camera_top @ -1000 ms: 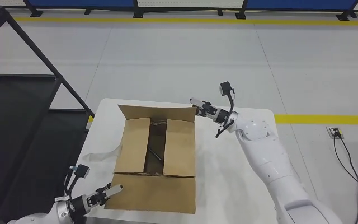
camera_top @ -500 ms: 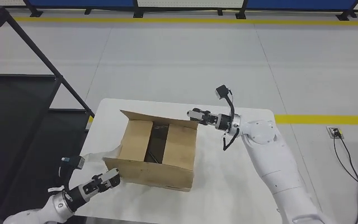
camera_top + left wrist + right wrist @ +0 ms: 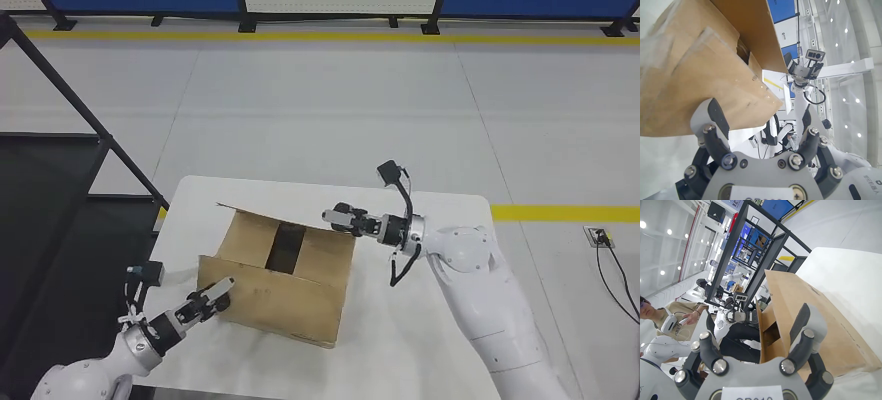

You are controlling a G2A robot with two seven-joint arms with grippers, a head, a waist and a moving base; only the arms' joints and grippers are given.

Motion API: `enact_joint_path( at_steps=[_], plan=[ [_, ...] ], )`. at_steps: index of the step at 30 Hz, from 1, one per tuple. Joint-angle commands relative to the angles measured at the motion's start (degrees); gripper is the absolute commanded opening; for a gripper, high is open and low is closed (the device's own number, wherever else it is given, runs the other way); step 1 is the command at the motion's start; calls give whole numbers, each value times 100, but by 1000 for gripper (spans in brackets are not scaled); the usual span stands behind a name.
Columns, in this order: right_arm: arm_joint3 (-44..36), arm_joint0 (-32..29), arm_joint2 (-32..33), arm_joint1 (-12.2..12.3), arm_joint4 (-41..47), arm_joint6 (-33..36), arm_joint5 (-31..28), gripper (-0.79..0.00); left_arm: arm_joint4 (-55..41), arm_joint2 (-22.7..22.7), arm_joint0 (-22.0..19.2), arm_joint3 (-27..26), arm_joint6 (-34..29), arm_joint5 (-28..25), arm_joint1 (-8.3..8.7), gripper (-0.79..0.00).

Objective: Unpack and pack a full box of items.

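The box [image 3: 275, 295] has turned a little, its near flap now swung up.

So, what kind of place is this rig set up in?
Most likely a robotics test hall or lab, not a home or shop: a wide grey floor with a yellow lane line, blue barrier panels along its far edge, and a black metal rack beside the white table.
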Motion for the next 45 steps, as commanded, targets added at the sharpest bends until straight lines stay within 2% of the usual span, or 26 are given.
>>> enact_joint_path(
  at_steps=[1, 13, 17, 25, 35, 39, 45],
  plan=[
    [-198, -101, 20, 30, 1, 73, 233, 0, 125, 173, -97, 18, 7, 16, -7, 0],
    [-900, -617, -155, 94, 69, -76, 2056, 0, 980, 684, -406, 143, 41, -163, -17, 0],
    [-1016, -757, -272, 97, 27, -237, 2432, 0, 1232, 813, -499, 193, 150, -223, -25, 0],
    [-1220, -1255, -219, 136, 335, -474, 2465, 0, 1782, 1010, -569, 206, 454, -415, -41, 0],
    [-1295, -1682, -208, 191, 504, -595, 2370, 0, 1770, 922, -502, 204, 843, -440, -61, 0],
    [-1204, -1677, -222, 202, 535, -638, 2310, 0, 1575, 573, -328, 258, 1265, -374, -64, 0],
    [-1124, -1644, -225, 223, 566, -625, 2169, 0, 1326, -304, 360, 393, 1688, -405, -41, 0]
  ],
)
